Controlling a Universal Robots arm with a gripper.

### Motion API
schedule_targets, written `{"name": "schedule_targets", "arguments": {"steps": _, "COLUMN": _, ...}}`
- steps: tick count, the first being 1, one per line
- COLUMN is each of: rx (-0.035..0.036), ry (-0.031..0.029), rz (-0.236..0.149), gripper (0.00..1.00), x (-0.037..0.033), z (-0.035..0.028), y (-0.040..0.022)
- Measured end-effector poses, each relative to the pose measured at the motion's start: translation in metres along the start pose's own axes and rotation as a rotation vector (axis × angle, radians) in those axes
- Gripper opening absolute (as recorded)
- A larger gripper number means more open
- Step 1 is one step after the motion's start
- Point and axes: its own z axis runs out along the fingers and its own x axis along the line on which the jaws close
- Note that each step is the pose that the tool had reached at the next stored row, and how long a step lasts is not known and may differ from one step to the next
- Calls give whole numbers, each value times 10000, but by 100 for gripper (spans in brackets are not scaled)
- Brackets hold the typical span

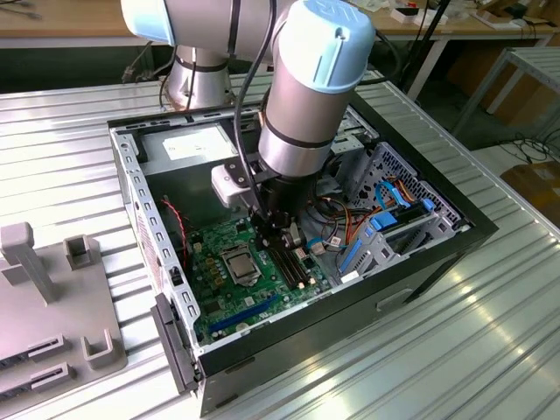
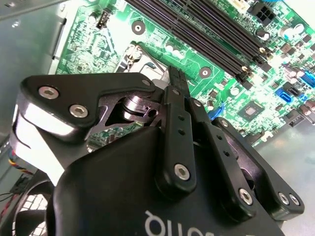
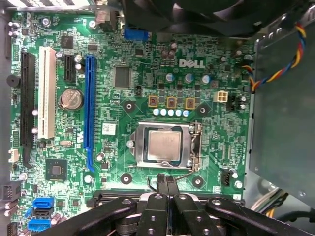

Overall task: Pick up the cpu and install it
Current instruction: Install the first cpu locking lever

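The cpu [image 3: 165, 146], a small square chip with a silver-grey top, lies flat inside the metal-framed socket [image 3: 139, 158] on the green motherboard [image 3: 123, 98]. In the exterior view the cpu [image 1: 241, 262] sits in the middle of the board inside the open computer case [image 1: 411, 254]. My gripper [image 3: 166, 181] hovers just beside the socket's edge, near the thin wire lever [image 3: 184, 175], with its two black fingers pressed together and nothing between them. The second wrist view has the gripper [image 2: 173, 73] pointing down at the board next to the socket [image 2: 140, 54].
Black memory slots [image 2: 211, 34] run beside the socket. A blue expansion slot [image 3: 89, 113] and a white one [image 3: 47, 93] lie further off. The grey power-supply box [image 1: 188, 144] sits at the case's back; blue drive brackets [image 1: 385, 223] and cables stand on the exterior view's right. A grey fixture [image 1: 52, 289] rests outside the case.
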Motion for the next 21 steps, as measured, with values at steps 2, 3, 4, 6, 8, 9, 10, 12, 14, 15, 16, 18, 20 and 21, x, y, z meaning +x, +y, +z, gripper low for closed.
{"name": "schedule_targets", "arguments": {"steps": 2, "rx": -1, "ry": 2, "rz": -27, "gripper": 11, "x": 13, "z": 30, "y": 1}}
{"name": "schedule_targets", "arguments": {"steps": 3, "rx": -2, "ry": 3, "rz": -42, "gripper": 11, "x": 20, "z": 50, "y": 1}}
{"name": "schedule_targets", "arguments": {"steps": 4, "rx": -1, "ry": 1, "rz": -64, "gripper": 11, "x": 35, "z": 67, "y": 1}}
{"name": "schedule_targets", "arguments": {"steps": 6, "rx": -2, "ry": 3, "rz": -79, "gripper": 11, "x": 57, "z": 71, "y": 3}}
{"name": "schedule_targets", "arguments": {"steps": 8, "rx": -2, "ry": 3, "rz": -89, "gripper": 11, "x": 84, "z": 72, "y": 5}}
{"name": "schedule_targets", "arguments": {"steps": 9, "rx": -2, "ry": 3, "rz": -94, "gripper": 11, "x": 100, "z": 74, "y": 6}}
{"name": "schedule_targets", "arguments": {"steps": 10, "rx": -1, "ry": 3, "rz": -98, "gripper": 11, "x": 109, "z": 78, "y": 7}}
{"name": "schedule_targets", "arguments": {"steps": 12, "rx": 0, "ry": 3, "rz": -99, "gripper": 11, "x": 113, "z": 95, "y": 8}}
{"name": "schedule_targets", "arguments": {"steps": 14, "rx": -2, "ry": 4, "rz": -105, "gripper": 11, "x": 114, "z": 109, "y": 7}}
{"name": "schedule_targets", "arguments": {"steps": 15, "rx": -2, "ry": 4, "rz": -112, "gripper": 11, "x": 114, "z": 114, "y": 6}}
{"name": "schedule_targets", "arguments": {"steps": 16, "rx": -1, "ry": 4, "rz": -125, "gripper": 11, "x": 114, "z": 119, "y": 6}}
{"name": "schedule_targets", "arguments": {"steps": 18, "rx": -1, "ry": 3, "rz": -143, "gripper": 11, "x": 114, "z": 135, "y": 6}}
{"name": "schedule_targets", "arguments": {"steps": 20, "rx": 0, "ry": 3, "rz": -143, "gripper": 11, "x": 114, "z": 148, "y": 6}}
{"name": "schedule_targets", "arguments": {"steps": 21, "rx": -2, "ry": 4, "rz": -143, "gripper": 11, "x": 115, "z": 153, "y": 6}}
